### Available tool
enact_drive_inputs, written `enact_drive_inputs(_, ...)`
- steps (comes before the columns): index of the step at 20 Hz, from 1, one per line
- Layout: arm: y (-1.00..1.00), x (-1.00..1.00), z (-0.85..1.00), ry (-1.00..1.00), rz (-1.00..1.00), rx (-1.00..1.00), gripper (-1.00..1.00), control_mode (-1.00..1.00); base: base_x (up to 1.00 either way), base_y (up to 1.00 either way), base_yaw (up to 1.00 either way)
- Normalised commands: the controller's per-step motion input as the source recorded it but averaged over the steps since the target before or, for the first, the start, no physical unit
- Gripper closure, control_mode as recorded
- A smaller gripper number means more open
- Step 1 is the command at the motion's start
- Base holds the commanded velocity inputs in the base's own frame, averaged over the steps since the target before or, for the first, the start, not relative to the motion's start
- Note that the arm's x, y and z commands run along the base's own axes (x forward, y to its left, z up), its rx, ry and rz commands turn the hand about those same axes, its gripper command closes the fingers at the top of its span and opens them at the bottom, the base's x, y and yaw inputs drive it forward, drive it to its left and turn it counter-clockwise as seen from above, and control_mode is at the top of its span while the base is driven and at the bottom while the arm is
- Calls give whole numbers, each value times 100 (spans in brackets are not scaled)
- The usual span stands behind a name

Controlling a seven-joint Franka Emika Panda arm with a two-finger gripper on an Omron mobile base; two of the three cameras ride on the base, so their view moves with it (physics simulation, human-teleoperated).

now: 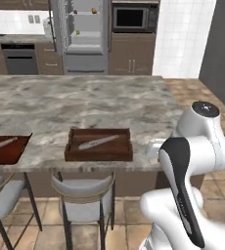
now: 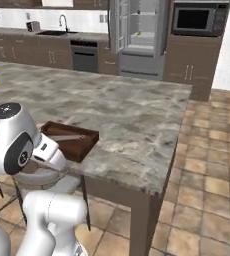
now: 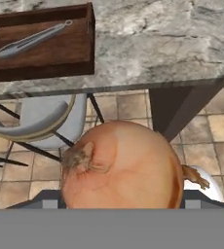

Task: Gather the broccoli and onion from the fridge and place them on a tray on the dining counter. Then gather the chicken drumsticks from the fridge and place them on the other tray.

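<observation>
Gripper [image 3: 121, 206] clamped on onion [image 3: 121, 165], held low beside dining counter [image 1: 85, 102], above stool [image 3: 41, 116]. Brown tray [image 1: 99, 145] with metal tongs [image 1: 98, 142] near counter edge. Fridge [image 1: 82, 29] open behind; second tray [image 1: 7, 149] at left.

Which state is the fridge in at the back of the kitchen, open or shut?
Open. The fridge has a door swung aside, so its lit shelves show in both base views, with small items on them.

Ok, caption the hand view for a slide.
Onion held in the hand, approaching the wooden tray with tongs on the dining counter.
</observation>
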Motion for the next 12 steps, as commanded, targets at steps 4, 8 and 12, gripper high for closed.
enact_drive_inputs(4,0,0,0,0,0,0,100,100,-2,100,-54)
enact_drive_inputs(8,0,0,0,0,0,0,100,100,0,97,-51)
enact_drive_inputs(12,0,0,0,0,0,0,100,100,27,18,-14)
